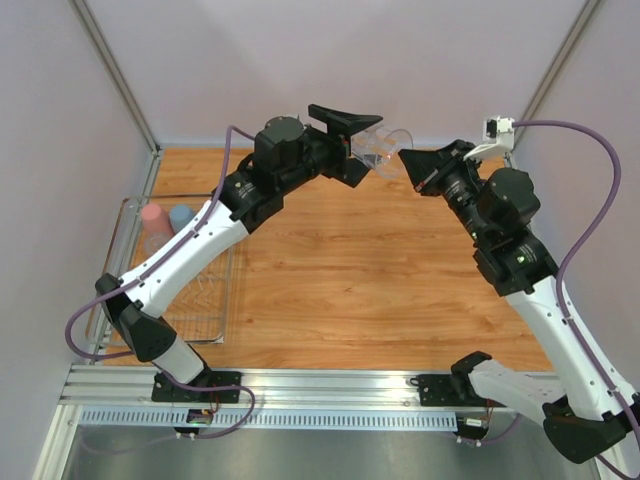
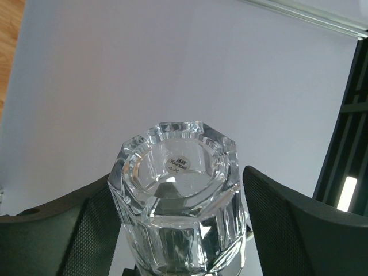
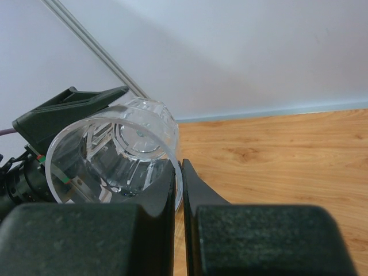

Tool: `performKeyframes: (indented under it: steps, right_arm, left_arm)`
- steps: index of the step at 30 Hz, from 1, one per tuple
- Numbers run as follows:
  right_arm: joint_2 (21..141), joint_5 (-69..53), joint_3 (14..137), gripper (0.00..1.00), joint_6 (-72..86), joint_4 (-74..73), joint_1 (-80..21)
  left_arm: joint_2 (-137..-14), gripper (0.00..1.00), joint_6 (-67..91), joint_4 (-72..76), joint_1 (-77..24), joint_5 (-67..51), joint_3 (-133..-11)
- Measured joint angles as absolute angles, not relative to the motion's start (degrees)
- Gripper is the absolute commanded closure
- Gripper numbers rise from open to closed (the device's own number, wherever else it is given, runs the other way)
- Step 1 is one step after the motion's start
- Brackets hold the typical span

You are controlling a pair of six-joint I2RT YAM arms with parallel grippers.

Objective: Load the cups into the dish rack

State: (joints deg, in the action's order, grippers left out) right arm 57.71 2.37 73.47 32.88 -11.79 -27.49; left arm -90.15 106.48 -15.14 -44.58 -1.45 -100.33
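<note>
A clear faceted cup (image 1: 388, 148) hangs in the air above the table's far middle, lying on its side. My right gripper (image 1: 406, 158) is shut on its rim, the thin wall pinched between both fingers (image 3: 172, 190). My left gripper (image 1: 370, 150) stands open around the cup's body (image 2: 178, 195), base end toward my left arm. Its right finger (image 2: 276, 218) keeps a small gap from the glass. The right wrist view looks into the cup's mouth (image 3: 115, 155). The dish rack (image 1: 205, 310) lies at the left, with a pink cup (image 1: 152, 215) and a blue cup (image 1: 181, 217) at its far end.
The left arm reaches over the rack's right side. White walls close in the back and both sides, with a metal post (image 1: 120, 85) in the far left corner. Wooden tabletop (image 1: 370, 280) stretches below the held cup.
</note>
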Motion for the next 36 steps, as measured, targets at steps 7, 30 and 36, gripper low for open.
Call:
performKeyframes:
  steps: [7, 30, 36]
  right_arm:
    - [58.37, 2.98, 73.56, 0.99, 32.01, -11.68, -27.99]
    - [46.3, 21.67, 91.59, 0.04, 30.37, -54.92, -26.3]
    - [39.11, 20.86, 72.12, 0.05, 33.78, -57.19, -26.17]
  left_arm:
    - [-91.53, 0.54, 106.8, -14.17, -44.6, -1.13, -100.66]
    - [-61.3, 0.68, 54.81, -18.11, -31.92, 18.57, -74.52]
    - [-36.97, 0.71, 29.12, -18.92, -30.46, 25.5, -59.99]
